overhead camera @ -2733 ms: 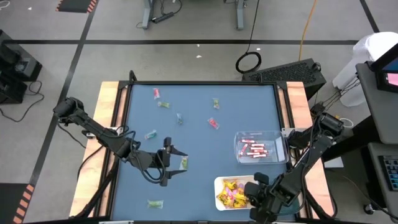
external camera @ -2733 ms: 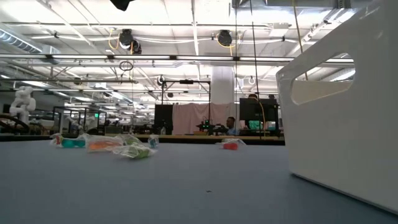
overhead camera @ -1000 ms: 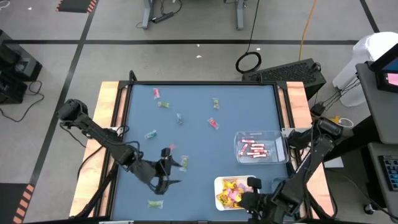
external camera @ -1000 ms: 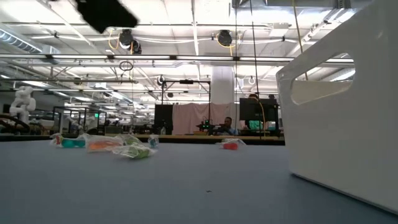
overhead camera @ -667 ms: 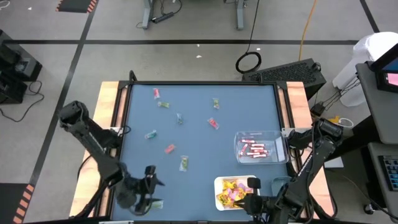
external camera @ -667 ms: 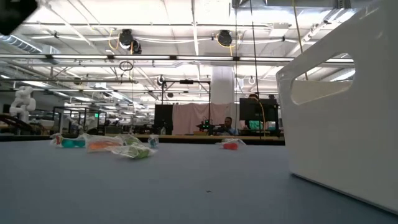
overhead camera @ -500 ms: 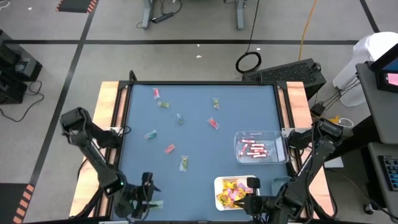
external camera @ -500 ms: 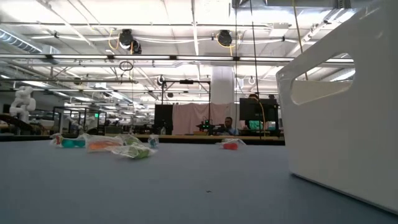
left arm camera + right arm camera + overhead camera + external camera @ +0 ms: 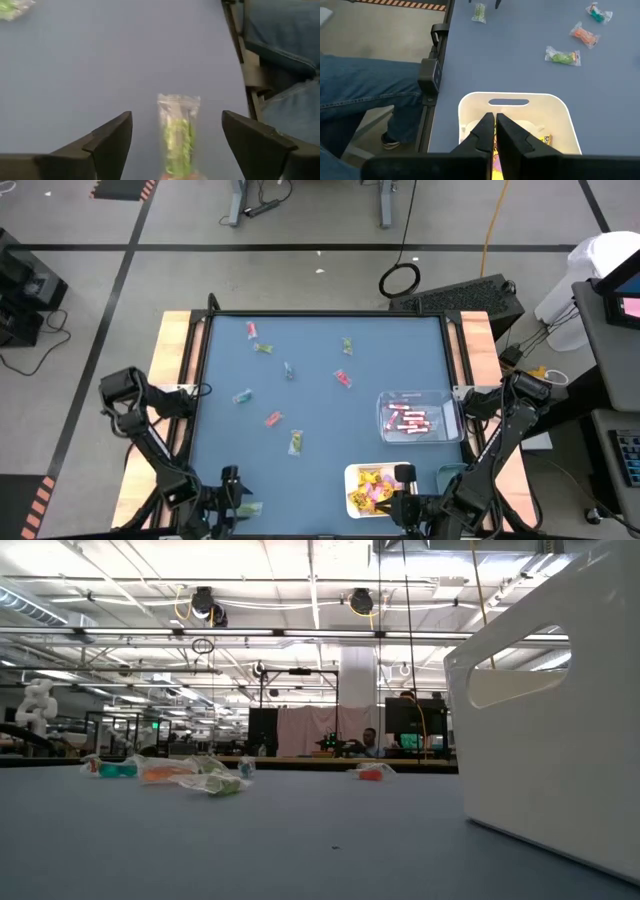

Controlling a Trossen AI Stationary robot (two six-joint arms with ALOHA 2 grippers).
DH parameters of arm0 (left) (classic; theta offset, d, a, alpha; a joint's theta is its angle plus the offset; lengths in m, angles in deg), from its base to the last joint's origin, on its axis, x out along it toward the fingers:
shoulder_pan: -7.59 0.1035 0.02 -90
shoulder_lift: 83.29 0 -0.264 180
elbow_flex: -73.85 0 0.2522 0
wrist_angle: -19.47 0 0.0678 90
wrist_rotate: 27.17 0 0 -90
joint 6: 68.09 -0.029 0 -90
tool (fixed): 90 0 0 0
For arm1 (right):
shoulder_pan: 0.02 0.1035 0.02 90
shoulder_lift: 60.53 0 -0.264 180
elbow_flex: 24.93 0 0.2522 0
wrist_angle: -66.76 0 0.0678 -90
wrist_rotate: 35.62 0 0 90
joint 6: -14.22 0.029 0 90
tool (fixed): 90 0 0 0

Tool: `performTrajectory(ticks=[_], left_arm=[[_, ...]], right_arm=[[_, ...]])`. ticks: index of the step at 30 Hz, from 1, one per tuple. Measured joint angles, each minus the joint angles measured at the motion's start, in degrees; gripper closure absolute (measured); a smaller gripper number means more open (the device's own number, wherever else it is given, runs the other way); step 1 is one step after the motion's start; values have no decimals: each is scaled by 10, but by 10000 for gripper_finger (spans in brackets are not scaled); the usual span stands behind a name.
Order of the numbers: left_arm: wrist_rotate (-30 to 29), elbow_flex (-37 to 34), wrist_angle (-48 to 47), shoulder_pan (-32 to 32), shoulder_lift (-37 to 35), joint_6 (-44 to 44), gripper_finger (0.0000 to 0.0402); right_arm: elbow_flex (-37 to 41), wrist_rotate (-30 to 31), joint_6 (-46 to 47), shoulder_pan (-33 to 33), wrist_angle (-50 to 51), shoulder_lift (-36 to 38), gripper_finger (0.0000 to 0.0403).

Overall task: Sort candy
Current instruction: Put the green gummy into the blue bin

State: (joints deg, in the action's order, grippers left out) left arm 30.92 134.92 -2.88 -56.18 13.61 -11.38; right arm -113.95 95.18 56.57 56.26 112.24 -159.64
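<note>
— What does the candy look like here?

— Small clear-wrapped sweets lie scattered over the blue table [image 9: 320, 470]. One green candy [image 9: 177, 137] lies near the table's front left edge, lengthwise between the left gripper's [image 9: 177, 145] fingers, which stand wide apart with nothing gripped. Red sticks [image 9: 408, 420] fill a clear tray [image 9: 445, 402]; yellow packets [image 9: 368, 488] lie in the white tray [image 9: 512, 97].

— And the arms?

— The left arm reaches low over the front left corner. The right gripper [image 9: 495, 131] hangs over the white tray, fingers pressed together, empty.
</note>
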Motion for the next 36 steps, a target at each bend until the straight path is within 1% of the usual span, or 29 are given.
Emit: performTrajectory(ticks=[6,9,11,14,21,24,29,33,36], left_arm=[[-3,0,7,-14,24,5,87],[3,0,12,-16,44,15,96],[11,0,25,-18,59,13,108],[2,1,34,-20,71,10,133],[-6,1,21,-19,70,0,211],[-6,1,20,-19,70,-1,237],[-20,1,19,-19,69,-21,259],[-38,0,18,-9,60,-60,265],[-42,0,18,4,46,-94,265]], right_arm=[[0,-1,0,0,-1,0,394],[0,-2,0,0,-1,0,394],[0,-2,0,0,-2,0,394],[0,-2,-1,0,-2,0,394],[0,-1,-8,-1,-3,0,394],[0,-1,-11,-1,-3,0,394],[0,13,-11,-1,-3,0,394],[0,42,-18,-4,-13,0,394],[0,43,-47,-10,-41,0,394]])
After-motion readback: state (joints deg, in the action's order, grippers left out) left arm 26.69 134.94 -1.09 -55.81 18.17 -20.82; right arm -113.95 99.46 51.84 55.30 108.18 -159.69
